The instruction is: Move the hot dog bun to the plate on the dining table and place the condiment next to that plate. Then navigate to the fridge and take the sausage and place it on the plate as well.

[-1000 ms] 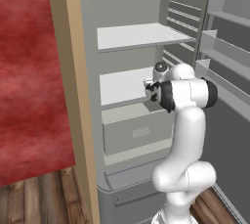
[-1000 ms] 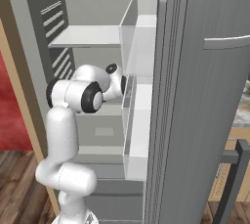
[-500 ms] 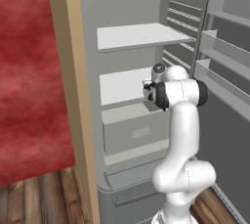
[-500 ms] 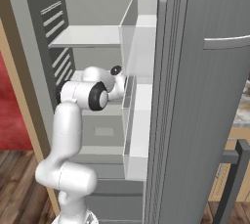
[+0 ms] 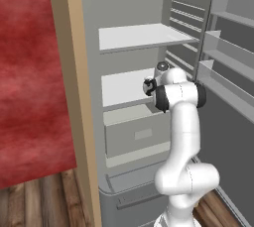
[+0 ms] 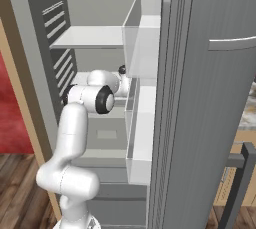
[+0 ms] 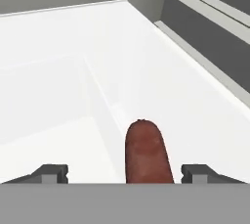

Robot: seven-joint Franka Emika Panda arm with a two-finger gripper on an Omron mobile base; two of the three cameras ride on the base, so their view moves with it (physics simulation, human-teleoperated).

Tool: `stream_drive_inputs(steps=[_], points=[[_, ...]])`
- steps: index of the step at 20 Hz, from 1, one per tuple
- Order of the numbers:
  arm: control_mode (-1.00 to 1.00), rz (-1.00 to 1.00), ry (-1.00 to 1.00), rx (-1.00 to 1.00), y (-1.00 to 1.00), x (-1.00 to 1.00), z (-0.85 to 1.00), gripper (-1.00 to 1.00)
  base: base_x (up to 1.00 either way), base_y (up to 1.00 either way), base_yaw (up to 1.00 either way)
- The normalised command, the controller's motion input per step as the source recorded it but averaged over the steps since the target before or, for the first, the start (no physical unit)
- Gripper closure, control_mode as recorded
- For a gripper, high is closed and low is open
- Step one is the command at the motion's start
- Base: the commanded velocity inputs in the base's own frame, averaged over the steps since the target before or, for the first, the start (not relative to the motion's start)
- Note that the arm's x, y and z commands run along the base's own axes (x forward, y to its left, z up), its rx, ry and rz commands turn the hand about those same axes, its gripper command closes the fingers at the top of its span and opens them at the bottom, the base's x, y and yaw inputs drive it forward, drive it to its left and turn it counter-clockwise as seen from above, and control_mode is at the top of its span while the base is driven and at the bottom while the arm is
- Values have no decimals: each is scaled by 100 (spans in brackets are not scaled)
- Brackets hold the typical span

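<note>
The sausage [image 7: 145,152], a short dark red rod, lies on the white middle shelf of the fridge [image 5: 139,36], pointing away from the hand. My gripper [image 7: 126,173] is open. One fingertip [image 7: 53,171] stands on each side of the sausage, with a clear gap to it on both sides. In the left base view my wrist [image 5: 150,86] reaches in over that shelf. A sliver of the dining table [image 6: 248,119] shows past the fridge door. The hot dog bun, the plate and the condiment are out of view.
The open fridge door [image 6: 210,98] with its racks [image 6: 142,38] stands close on the arm's right. A drawer [image 5: 136,132] sits under the middle shelf and another shelf [image 6: 95,37] above it. A tan wall edge [image 5: 74,97] borders the fridge on the left.
The arm has stretched further into the fridge, carrying the hand deeper over the middle shelf. The base and the fridge have not moved.
</note>
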Motion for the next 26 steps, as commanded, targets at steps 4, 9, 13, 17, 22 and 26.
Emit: stream_drive_inputs(steps=[4, 9, 13, 17, 22, 26], points=[[-100, 0, 0, 4, -6, -43, -67, 100, 0, 0, 0], [-100, 0, 0, 5, 0, -92, -68, 100, 0, 0, 0], [-100, 0, 0, 3, 11, -47, -27, 100, 0, 0, 0], [-100, 0, 0, 1, 37, -27, 13, 100, 0, 0, 0], [-100, 0, 0, 0, 48, -97, 70, 100, 0, 0, 0], [-100, 0, 0, 2, 10, -100, 81, 100, 0, 0, 0]])
